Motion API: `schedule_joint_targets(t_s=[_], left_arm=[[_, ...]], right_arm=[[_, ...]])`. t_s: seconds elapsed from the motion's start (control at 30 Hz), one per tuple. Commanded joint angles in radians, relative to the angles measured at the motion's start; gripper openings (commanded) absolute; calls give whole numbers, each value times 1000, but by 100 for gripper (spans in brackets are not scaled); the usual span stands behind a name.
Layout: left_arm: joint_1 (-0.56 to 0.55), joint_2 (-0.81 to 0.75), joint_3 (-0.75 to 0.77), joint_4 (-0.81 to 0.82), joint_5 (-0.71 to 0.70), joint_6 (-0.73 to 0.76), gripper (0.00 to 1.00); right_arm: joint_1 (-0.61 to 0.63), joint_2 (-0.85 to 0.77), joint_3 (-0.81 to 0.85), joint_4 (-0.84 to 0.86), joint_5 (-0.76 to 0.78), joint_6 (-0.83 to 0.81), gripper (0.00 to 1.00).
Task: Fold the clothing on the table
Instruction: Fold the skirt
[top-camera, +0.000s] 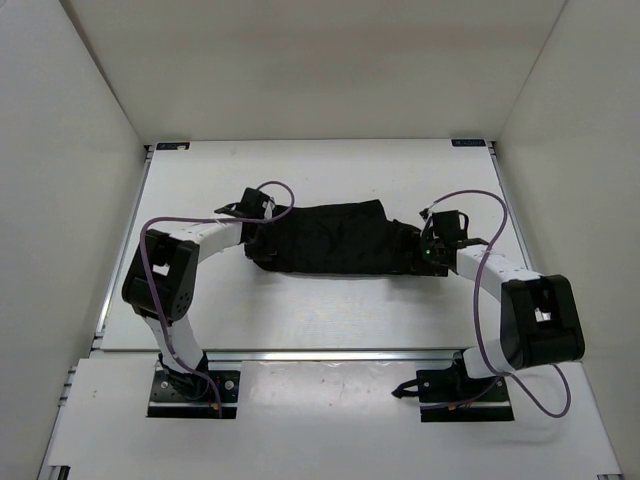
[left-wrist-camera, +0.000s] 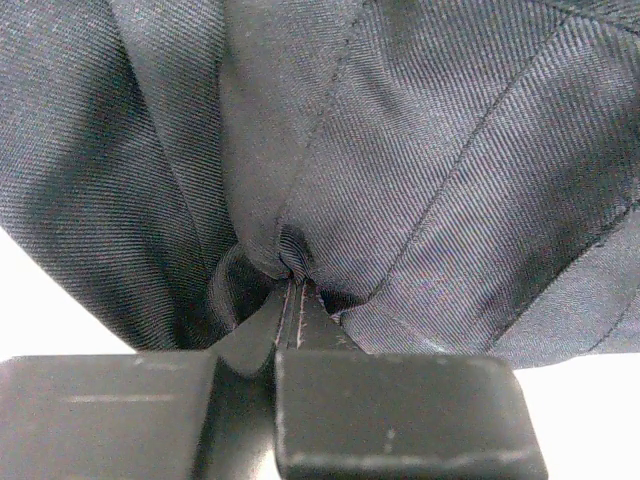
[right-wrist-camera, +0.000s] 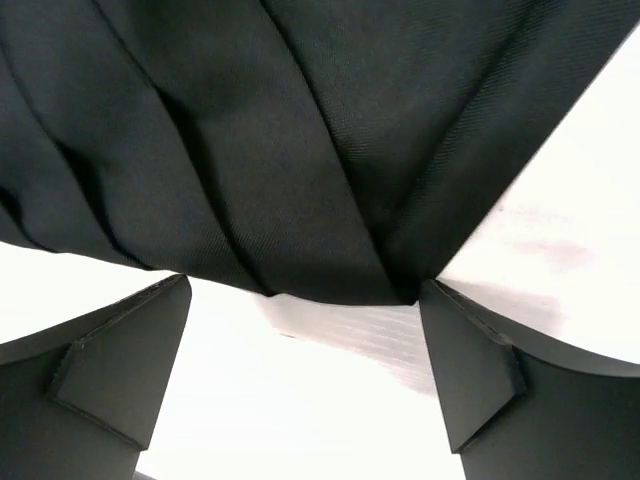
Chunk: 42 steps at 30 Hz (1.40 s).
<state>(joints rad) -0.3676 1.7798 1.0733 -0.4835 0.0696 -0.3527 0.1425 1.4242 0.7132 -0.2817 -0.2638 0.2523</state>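
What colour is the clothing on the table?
The clothing is black, pleated; right wrist view shows it best.

One piece of clothing (top-camera: 335, 238), one surface (top-camera: 300, 320), two claws.
The single black pleated garment lies between the pair, the left claw (left-wrist-camera: 291, 300) at one end and the right claw (right-wrist-camera: 300, 300) at the other; two purple cables (top-camera: 470, 192), one trailing behind each claw.

White table (top-camera: 320, 320) with black pleated clothing (top-camera: 335, 238) lying mid-surface

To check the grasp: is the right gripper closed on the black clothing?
No, the right gripper stands wide open; the clothing lies just beyond it.
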Motion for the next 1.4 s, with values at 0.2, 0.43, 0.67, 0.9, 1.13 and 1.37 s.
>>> schedule_joint_targets(t_s=[0.2,0.43,0.67,0.9,1.13,1.37], left_arm=[[-17,-13,-16,-17,56,-46,0],[-7,-17,-30,-23,44,-43,0],[-24,12,-22,-35,42,-45,0],[-40,43,5,-33,50,-64,0],[-96,98,57,23,148,-126,0],[-130,182,160,95,269,-225,0]], right_arm=[[-23,90,32,59,20,27,93],[-86,125,31,101,21,33,78],[-28,228,81,118,-2,42,26],[-35,190,211,46,21,13,0],[24,113,494,-62,11,-76,0],[189,119,650,-56,-46,-84,0]])
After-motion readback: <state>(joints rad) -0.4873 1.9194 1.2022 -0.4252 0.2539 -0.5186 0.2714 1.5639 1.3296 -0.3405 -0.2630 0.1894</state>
